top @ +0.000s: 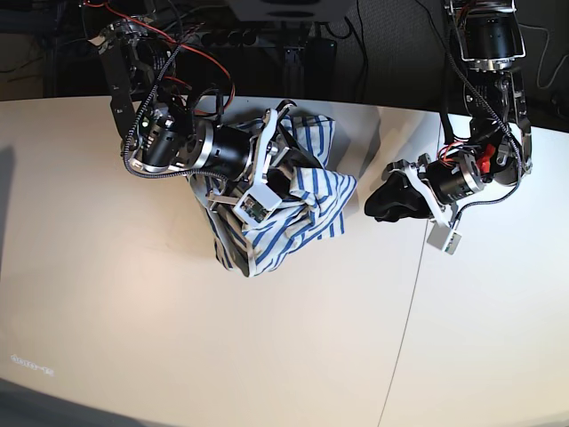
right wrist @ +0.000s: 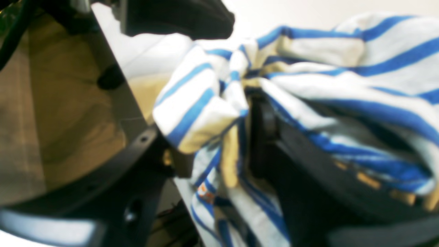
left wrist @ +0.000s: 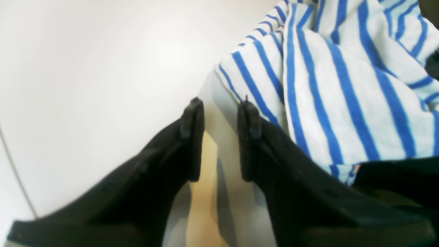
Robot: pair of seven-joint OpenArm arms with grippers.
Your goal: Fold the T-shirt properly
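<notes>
The T-shirt (top: pixel 307 209), white with blue stripes, hangs bunched from my right gripper above the white table (top: pixel 133 302), left of centre in the base view. My right gripper (top: pixel 277 178) reaches into the cloth from the left. In the right wrist view it (right wrist: pixel 219 116) is part open around a bunched fold of the T-shirt (right wrist: pixel 195 103). My left gripper (top: pixel 375 207) sits just right of the cloth's edge. In the left wrist view it (left wrist: pixel 221 103) is open and empty, with the T-shirt (left wrist: pixel 336 89) beside its right finger (left wrist: pixel 250 137).
A seam (top: pixel 407 302) runs down the table right of centre. Cables and arm bases (top: pixel 293 36) stand along the back edge. The right arm's body (top: pixel 169 133) lies over the shirt's left side.
</notes>
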